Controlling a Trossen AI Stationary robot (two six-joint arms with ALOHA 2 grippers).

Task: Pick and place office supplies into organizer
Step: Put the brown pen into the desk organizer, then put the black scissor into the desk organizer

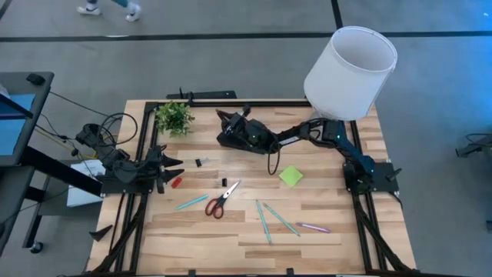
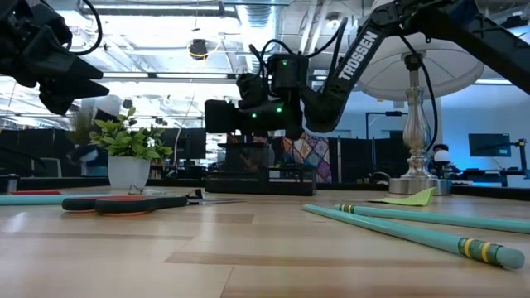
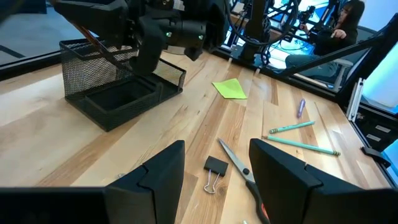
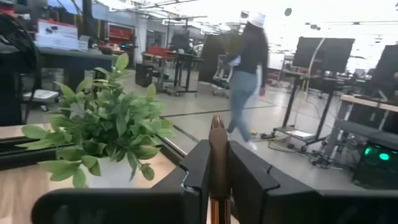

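My right gripper (image 1: 228, 121) hangs over the black mesh organizer (image 1: 247, 139) on the far middle of the table, shut on a brown pen (image 4: 217, 134). The left wrist view shows that gripper above the organizer (image 3: 118, 84). My left gripper (image 3: 216, 144) waits open at the table's left side (image 1: 173, 165), touching nothing. Loose on the wood lie the red-handled scissors (image 1: 221, 201), a teal pen (image 1: 192, 202), two more teal pens (image 1: 270, 218), a pink pen (image 1: 314, 227), the lime-green sticky pad (image 1: 290, 175), a black clip (image 1: 198, 162) and a red bit (image 1: 176, 182). My right gripper pinches the brown pen between its two fingers (image 4: 198, 163). The fingers lie along the pen, and its pointed end (image 4: 216, 122) sticks out past the fingertips. The pen is lifted clear of the table; its other end is hidden behind the gripper.
A small potted plant (image 1: 174, 117) stands left of the organizer, close to my right gripper. The white-shaded lamp (image 1: 350, 73) rises over the far right corner, above my right arm. A person walks in the room beyond the table (image 4: 245, 74).
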